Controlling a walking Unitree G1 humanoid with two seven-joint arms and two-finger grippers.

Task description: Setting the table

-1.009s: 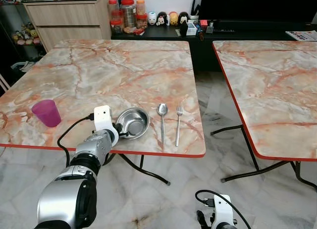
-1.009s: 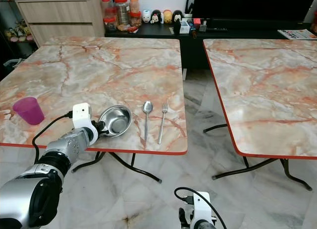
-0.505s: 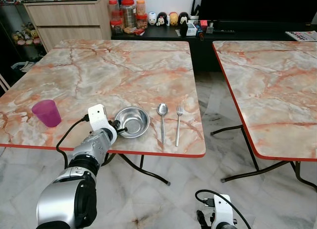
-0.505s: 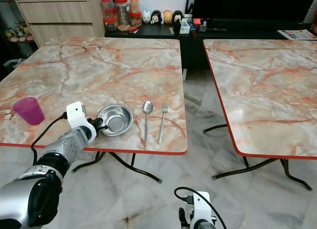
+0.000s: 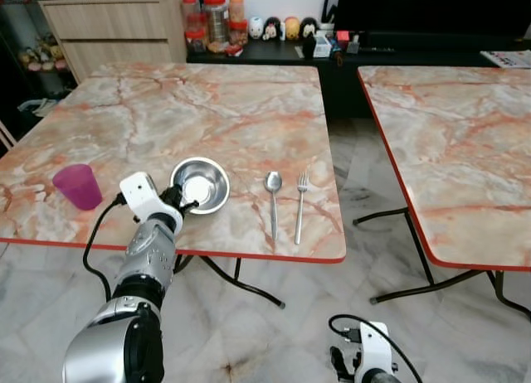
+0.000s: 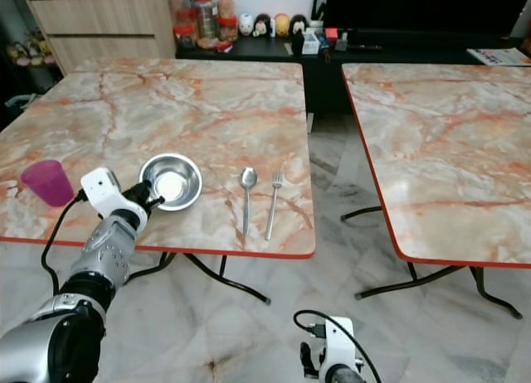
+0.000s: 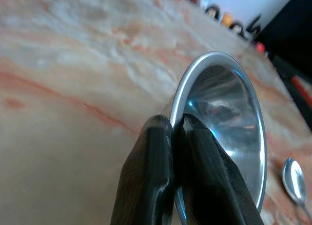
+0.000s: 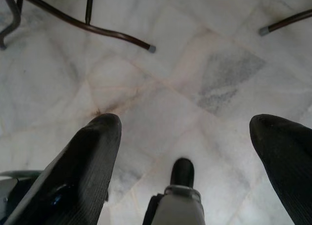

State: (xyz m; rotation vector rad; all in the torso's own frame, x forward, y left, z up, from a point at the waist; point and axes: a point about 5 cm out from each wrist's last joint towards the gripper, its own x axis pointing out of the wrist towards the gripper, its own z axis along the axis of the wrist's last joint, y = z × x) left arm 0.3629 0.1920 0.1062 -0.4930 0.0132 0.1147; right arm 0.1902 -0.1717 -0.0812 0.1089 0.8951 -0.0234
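A steel bowl point(image 5: 201, 184) is held just above the marble table point(image 5: 207, 118), near its front edge. My left gripper point(image 5: 180, 202) is shut on the bowl's near rim; in the left wrist view its two black fingers point(image 7: 161, 166) pinch the rim of the bowl point(image 7: 229, 118). A spoon point(image 5: 273, 199) and a fork point(image 5: 299, 202) lie side by side to the right of the bowl. A purple cup point(image 5: 78, 186) stands to the left of my left arm. My right gripper point(image 8: 187, 137) hangs open over the floor.
A second marble table point(image 5: 456, 143) stands to the right across a gap of tiled floor point(image 5: 348, 167). Behind the tables are a wooden cabinet point(image 5: 116, 31) and a dark sideboard point(image 5: 265, 51) with jars and figurines. Table legs point(image 8: 87, 23) stand close to my right gripper.
My left gripper has lifted the bowl and carried it to the left over the table, away from the spoon and fork and closer to the purple cup. The right arm has stayed hanging.
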